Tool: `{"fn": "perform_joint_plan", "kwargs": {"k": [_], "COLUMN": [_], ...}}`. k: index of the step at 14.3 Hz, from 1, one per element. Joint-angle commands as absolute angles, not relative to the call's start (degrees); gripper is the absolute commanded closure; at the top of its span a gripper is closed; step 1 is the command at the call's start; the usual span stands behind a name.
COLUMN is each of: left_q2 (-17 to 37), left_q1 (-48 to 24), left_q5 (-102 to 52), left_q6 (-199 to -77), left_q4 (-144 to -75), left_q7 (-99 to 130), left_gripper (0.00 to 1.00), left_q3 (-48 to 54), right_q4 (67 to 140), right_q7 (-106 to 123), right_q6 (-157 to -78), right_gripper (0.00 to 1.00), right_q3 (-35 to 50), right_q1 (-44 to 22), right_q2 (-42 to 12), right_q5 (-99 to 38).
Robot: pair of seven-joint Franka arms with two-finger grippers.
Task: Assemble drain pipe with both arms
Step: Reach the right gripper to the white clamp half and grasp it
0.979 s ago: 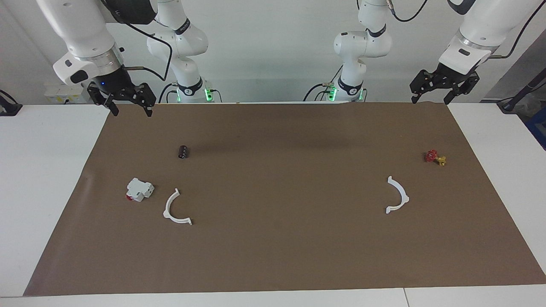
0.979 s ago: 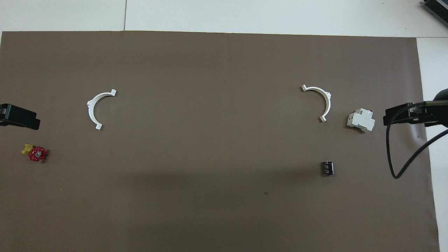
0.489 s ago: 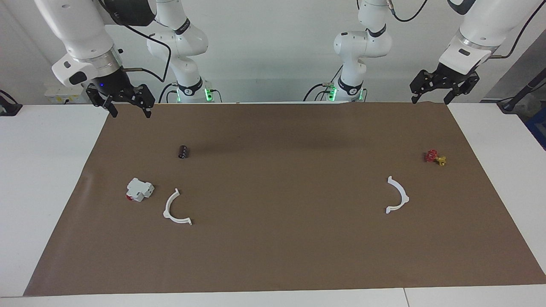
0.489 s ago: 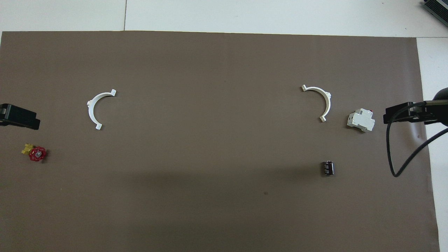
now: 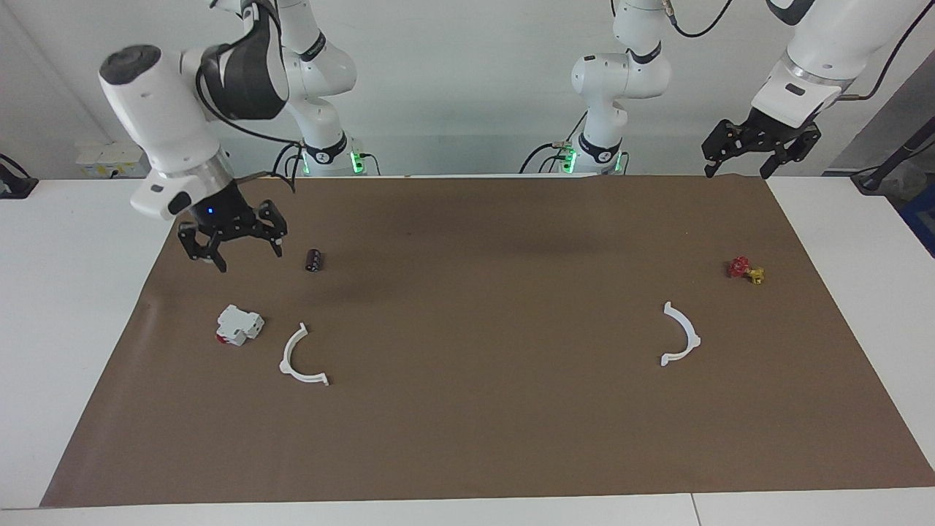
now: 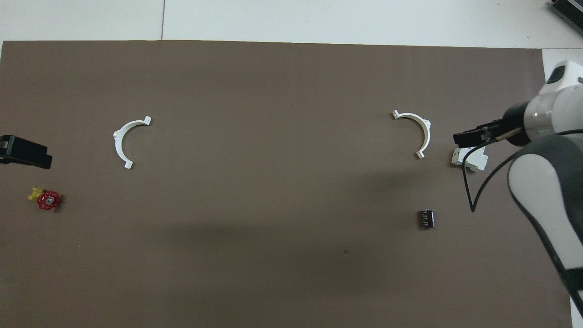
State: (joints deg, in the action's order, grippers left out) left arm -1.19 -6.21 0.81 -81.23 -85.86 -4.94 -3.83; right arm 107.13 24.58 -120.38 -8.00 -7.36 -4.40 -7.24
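right gripper [image 5: 234, 252]: spread wide, empty, above the brown mat near the blocky white part [image 5: 239, 324]
left gripper [image 5: 760, 150]: spread, empty, waiting
thin white plastic arcs [image 5: 301, 358] [image 5: 681, 334]: well apart on the surface

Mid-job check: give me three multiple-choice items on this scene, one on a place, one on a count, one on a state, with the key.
1. The white block lies beside:
A. the red valve
B. the arc at the right arm's end
C. the arc at the left arm's end

2. White arcs on the mat:
A. one
B. two
C. three

3. The arcs are:
A. joined
B. held
C. apart, both on the mat

Key: 1 B, the block sits next to that arc. 2 B, two show. 3 C, the open right gripper and left gripper hold nothing.
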Motion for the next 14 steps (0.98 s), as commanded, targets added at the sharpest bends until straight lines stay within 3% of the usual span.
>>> {"fn": "perform_joint_plan", "kwargs": {"k": [1, 6, 12, 14], "left_q2": [-2.7, -2.7, -2.7, -2.7], "left_q1": [-5.7, -5.7, -5.7, -5.7], "left_q5": [1.2, 1.2, 1.2, 1.2], "left_q6": [-81.2, -81.2, -81.2, -81.2], "left_q4": [-87.5, -87.5, -87.5, -87.5], "left_q7": [-4.4, -4.3, -4.4, -4.4], "left_gripper": [0.0, 0.0, 0.0, 0.0], "left_q3": [-3.5, -3.5, -3.5, -3.5], "right_q4": [106.3, 106.0, 106.0, 105.6], "right_q7": [35.5, 47.4, 49.9, 49.4], "right_q6": [-130.1, -139.6, -144.9, -145.2], "right_gripper": [0.0, 0.01, 0.23, 0.25], "right_q3": [-7.6, -7.6, -7.4, -7.4], "right_q1": [-6.4, -6.1, -7.1, -7.9], "right_q2": [-14.2, -24.0, -26.9, -27.2], "right_q5": [-11.5, -12.3, -13.7, -13.8]}}
